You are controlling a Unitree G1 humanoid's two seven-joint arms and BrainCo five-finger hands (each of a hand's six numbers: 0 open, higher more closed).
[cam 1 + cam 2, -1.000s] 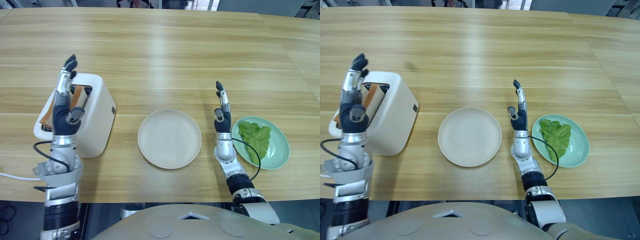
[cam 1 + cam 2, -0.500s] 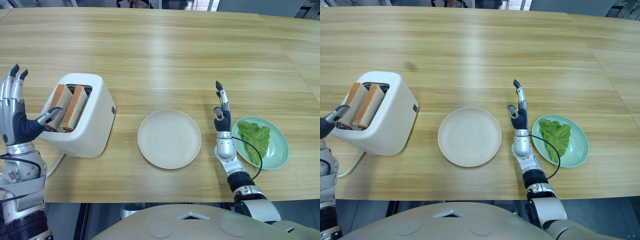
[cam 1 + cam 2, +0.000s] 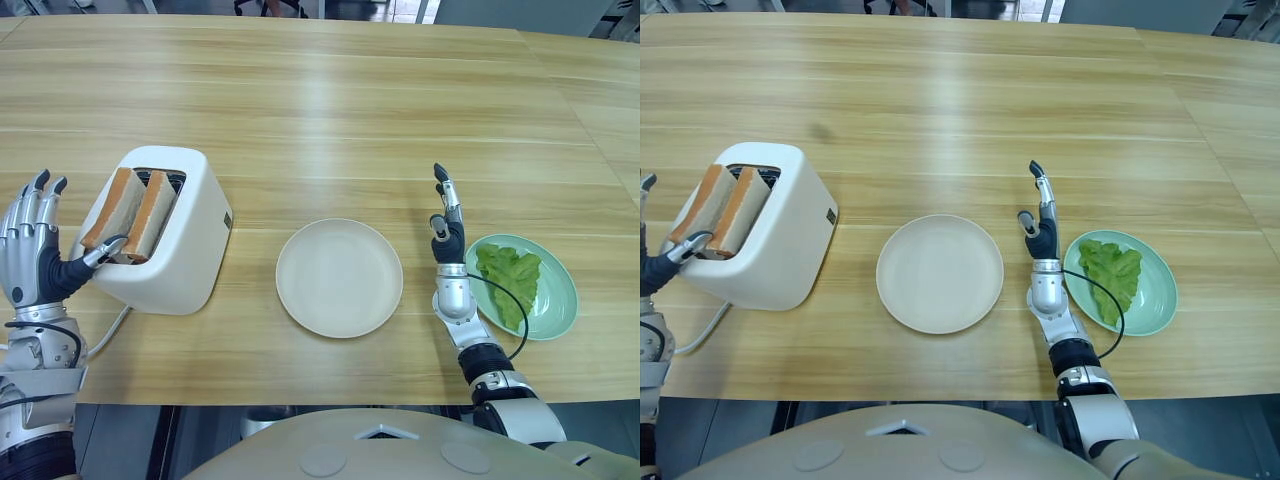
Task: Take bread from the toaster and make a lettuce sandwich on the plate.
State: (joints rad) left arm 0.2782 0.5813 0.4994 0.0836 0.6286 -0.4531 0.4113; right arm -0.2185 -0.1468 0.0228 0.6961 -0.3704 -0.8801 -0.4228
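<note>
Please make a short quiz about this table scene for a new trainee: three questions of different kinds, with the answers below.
1. How many slices of bread stand in the toaster?
2. True or false: the plate holds a slice.
3. Where does the lettuce lie? A. on the plate. B. in the green dish. C. in the toaster.

Key: 1. Two. 2. False, it is bare. 3. B.
</note>
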